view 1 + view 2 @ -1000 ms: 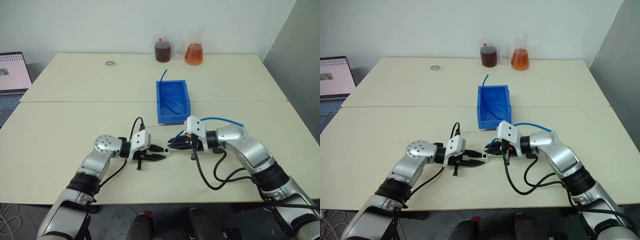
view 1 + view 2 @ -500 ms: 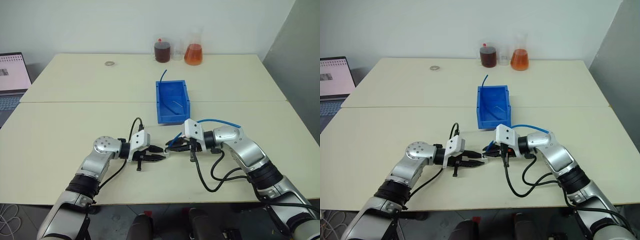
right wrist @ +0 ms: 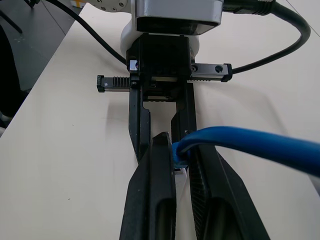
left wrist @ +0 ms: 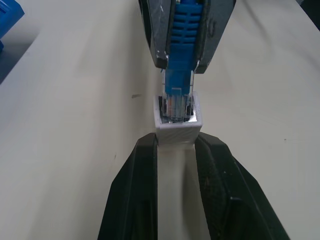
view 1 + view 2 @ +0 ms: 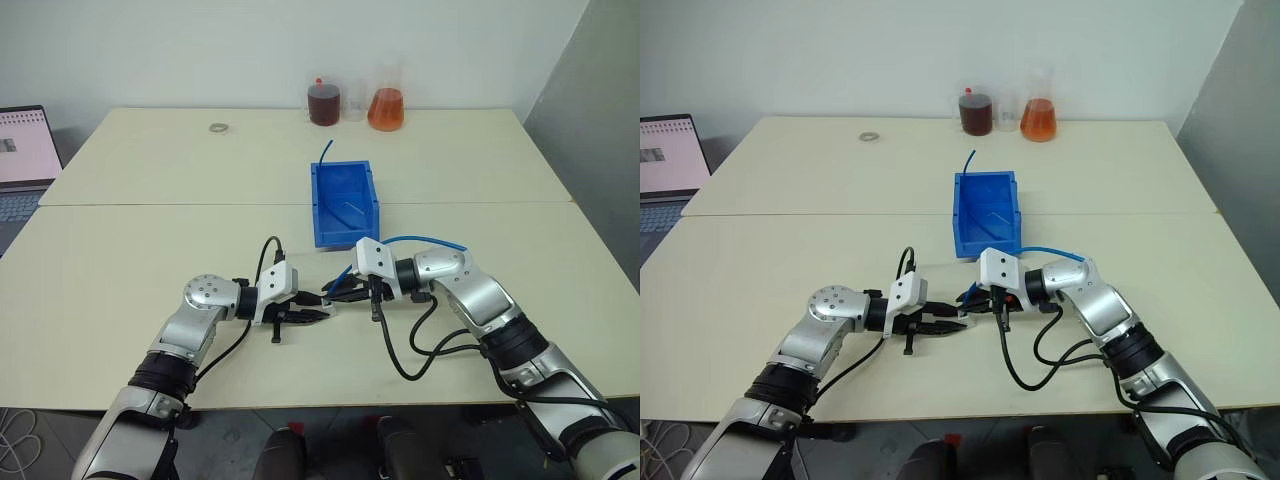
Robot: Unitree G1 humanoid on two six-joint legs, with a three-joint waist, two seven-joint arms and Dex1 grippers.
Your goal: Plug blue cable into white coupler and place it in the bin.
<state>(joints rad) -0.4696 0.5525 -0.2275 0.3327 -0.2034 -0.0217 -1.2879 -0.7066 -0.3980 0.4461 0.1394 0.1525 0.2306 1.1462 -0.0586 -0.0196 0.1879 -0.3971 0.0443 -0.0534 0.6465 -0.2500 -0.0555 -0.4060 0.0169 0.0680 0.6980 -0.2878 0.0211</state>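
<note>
Blue cable (image 4: 181,35) plug standing partly inside the open socket of the white coupler (image 4: 177,121), clear tip entered, boot still outside. Step in hand judged to be insertion, not yet seated. Next move calls for a straight push along the shared axis until latched, then carriage to the bin (image 5: 344,204), well apart behind. Plug and coupler long axes in line, running level between the arms, plug pointing toward the robot's left. Left gripper (image 4: 176,142) clamped on the coupler; right gripper (image 3: 180,165) pinched on the cable boot. All held just above the table (image 5: 120,260).
</note>
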